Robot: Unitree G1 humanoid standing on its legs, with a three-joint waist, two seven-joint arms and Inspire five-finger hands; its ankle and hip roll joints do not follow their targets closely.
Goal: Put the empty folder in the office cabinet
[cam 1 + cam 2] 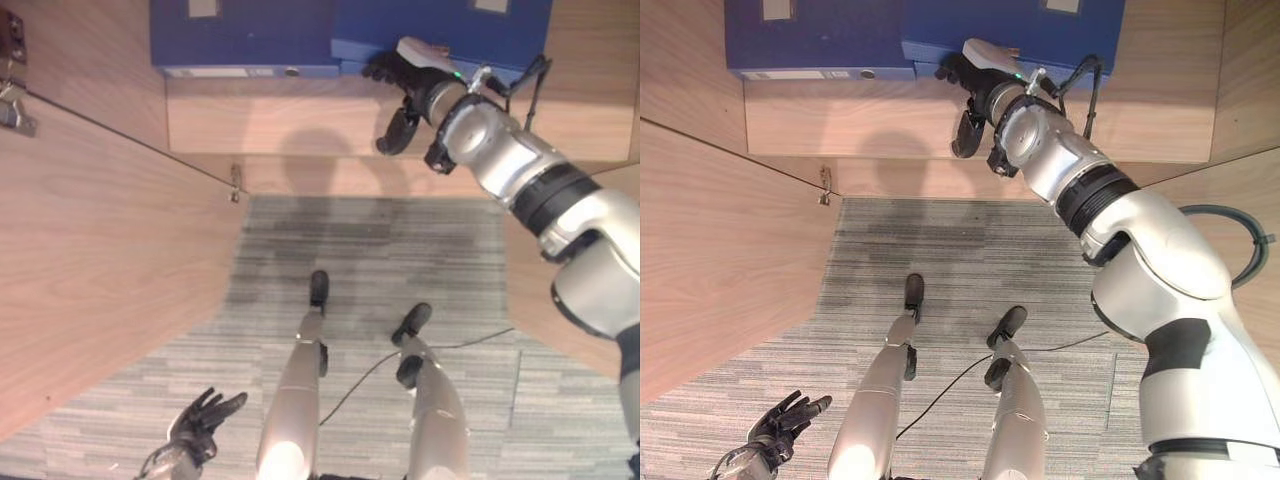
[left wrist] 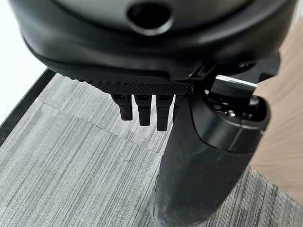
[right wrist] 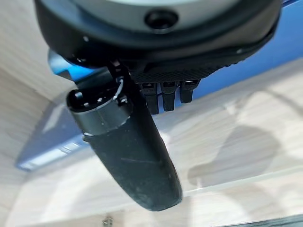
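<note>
From my head: two blue folders lie flat on the cabinet shelf [image 1: 300, 125], left folder [image 1: 240, 35] touching right folder [image 1: 450, 35]. My right hand [image 1: 405, 85] rests straight-fingered against the right folder's edge. An open cabinet door [image 1: 100, 270] flanks me. My left hand [image 1: 200, 425] hangs open over the carpet [image 1: 370, 250]. Right wrist: fingers [image 3: 163, 97] straight by the blue edge.

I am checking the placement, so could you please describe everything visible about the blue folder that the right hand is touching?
The blue folder lies flat on the light wooden cabinet shelf, its smooth, plastic-looking cover facing up, with a pale label near its far edge. It lies right beside a second blue folder to its left, possibly overlapping it. The right hand rests at its near edge, fingers straight, thumb hanging below over the shelf.
</note>
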